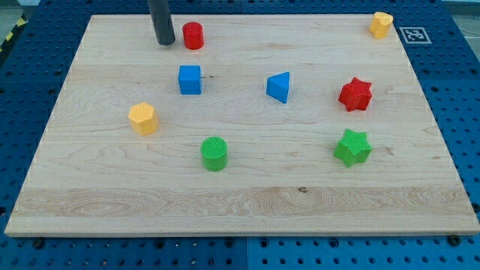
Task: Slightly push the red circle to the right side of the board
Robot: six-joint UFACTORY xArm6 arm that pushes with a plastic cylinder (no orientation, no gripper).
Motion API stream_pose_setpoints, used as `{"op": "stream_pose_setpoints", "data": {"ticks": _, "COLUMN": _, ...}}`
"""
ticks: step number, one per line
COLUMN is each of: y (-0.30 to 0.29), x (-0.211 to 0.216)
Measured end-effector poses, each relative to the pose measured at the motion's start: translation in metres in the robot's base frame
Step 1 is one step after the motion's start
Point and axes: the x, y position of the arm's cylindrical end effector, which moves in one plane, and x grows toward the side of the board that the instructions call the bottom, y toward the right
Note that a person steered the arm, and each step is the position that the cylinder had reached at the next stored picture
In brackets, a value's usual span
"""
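The red circle [193, 35] is a short red cylinder standing near the top edge of the wooden board [247, 202], left of centre. My tip [165, 43] is the lower end of a dark rod coming down from the view's top. It stands just left of the red circle, with a narrow gap between them. It touches no block.
A blue cube [190, 79] sits below the red circle. A blue triangle [279, 87], a red star [355, 94], a green star [352, 147], a green cylinder [214, 154], a yellow hexagon [142, 118] and a yellow block [381, 25] at the top right corner are also on the board.
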Motion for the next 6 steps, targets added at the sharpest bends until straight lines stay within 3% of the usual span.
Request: {"op": "stream_pose_setpoints", "data": {"ticks": 6, "y": 0.029, "x": -0.006}}
